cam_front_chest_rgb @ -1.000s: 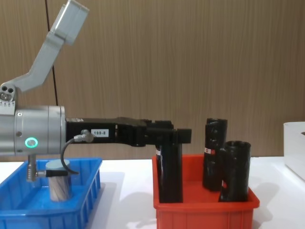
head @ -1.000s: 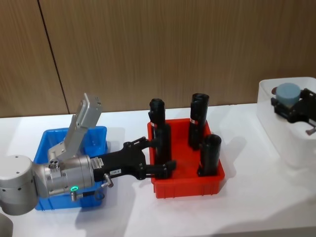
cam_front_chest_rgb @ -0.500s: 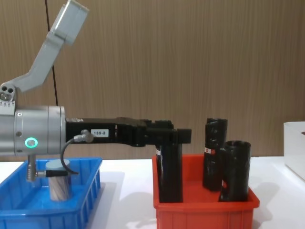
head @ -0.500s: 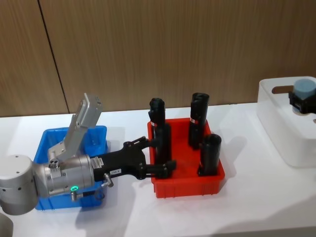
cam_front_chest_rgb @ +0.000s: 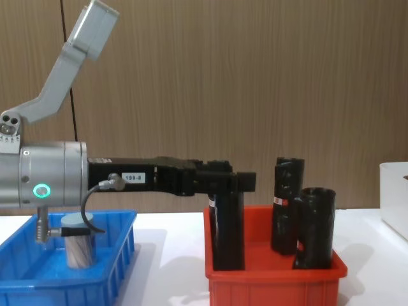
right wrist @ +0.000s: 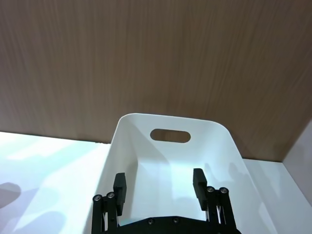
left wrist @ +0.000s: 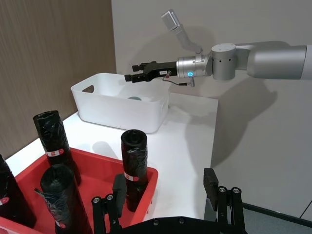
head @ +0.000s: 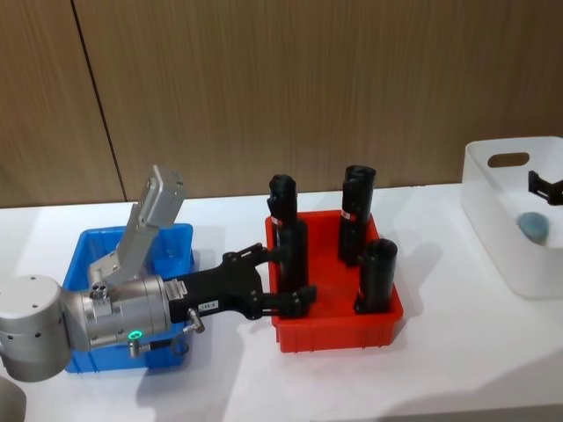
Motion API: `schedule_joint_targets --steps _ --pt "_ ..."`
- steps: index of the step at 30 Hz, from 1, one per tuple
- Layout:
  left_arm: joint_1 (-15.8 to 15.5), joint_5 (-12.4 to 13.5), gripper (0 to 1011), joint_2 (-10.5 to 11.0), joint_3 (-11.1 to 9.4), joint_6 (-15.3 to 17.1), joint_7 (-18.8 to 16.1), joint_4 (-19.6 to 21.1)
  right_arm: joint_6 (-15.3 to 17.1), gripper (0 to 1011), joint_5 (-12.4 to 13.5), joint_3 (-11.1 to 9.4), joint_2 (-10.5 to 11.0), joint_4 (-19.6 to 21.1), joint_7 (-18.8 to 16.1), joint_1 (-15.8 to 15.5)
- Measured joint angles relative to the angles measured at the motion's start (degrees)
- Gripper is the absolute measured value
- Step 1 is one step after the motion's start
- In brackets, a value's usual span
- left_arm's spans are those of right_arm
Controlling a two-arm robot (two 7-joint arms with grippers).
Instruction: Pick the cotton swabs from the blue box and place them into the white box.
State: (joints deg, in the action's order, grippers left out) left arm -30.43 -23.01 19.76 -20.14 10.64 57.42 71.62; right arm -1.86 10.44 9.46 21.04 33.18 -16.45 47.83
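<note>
White worktop (head: 457,369) before a wood-panelled wall, carrying three bins in a row. The left arm (head: 97,316) reaches across from the robot's left, its wrist housing over the blue box (head: 97,242) and its forward end over the near left corner of the red bin (head: 339,338). The white box (head: 493,211) stands at the far right, apart from the red bin, which sits in the middle; the blue box lies at the left, close beside the red bin.

Four black tubes (head: 378,274) stand upright in the red bin, each with a red-white label band. The left end effector (head: 295,274) has its fingers spread wide, holding nothing; in the left wrist view one tube stands just ahead of one finger.

The right end effector (right wrist: 159,186) hangs above the white box, pointing toward the end wall with the handle slot; its fingers are spread apart and empty.

A cotton swab tub (head: 532,227) rests on the floor of the white box, below the right end effector and apart from it; whether it stands upright cannot be told. A second cotton swab tub (cam_front_chest_rgb: 78,242) stands upright in the blue box, beneath the left arm's wrist housing, its pale lid on top.
</note>
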Motion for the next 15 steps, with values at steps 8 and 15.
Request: schedule_joint_targets --steps 8,15 --pt "0.0 0.0 1004 0.0 0.0 0.0 0.0 0.0 -1.72 1001 -0.45 0.18 -0.54 -4.17 0.02 2.14" --pt "0.05 0.01 1004 0.0 -0.02 -0.03 -0.3 0.07 -1.87 1002 -0.5 0.19 -0.57 -4.07 0.05 2.06"
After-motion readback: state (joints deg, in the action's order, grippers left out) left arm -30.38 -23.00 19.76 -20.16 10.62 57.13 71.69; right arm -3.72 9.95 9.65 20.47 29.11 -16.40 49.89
